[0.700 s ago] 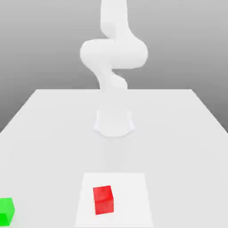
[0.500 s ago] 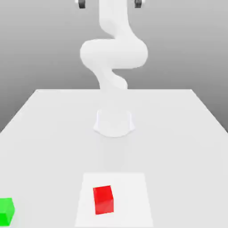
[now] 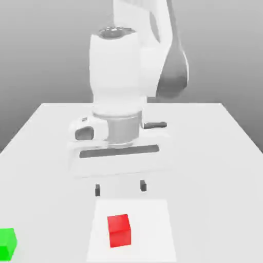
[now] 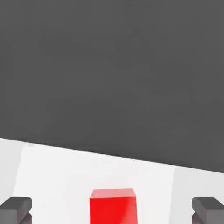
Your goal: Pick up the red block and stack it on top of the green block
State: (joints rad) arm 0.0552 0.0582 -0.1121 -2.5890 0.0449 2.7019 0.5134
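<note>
- And here's the hand (image 3: 120, 188), open wide, its two fingers (image 3: 143, 185) well apart with nothing gripped between them!
- It points down over the tabletop (image 3: 210, 180), at the end of the white arm (image 3: 115, 69), which bends in from the top of the exterior view.
- Next out, the red block (image 3: 119, 231): clear of both fingers, no contact at all. In the exterior view it shows just below the fingertips, and sideways it falls between the two of them.
- The hand view backs that up, red block between the dark fingers, one out to either side.
- The red block sits flat on the white square (image 3: 154, 231), slightly turned against its edges and nearer the side toward the exterior view's left.
- Farther out, at the exterior view's left edge, there's the green block (image 3: 6, 244), partly cut off by the frame. It rests on the tabletop, off the white square, well apart from the red block, with nothing stacked on top.
</note>
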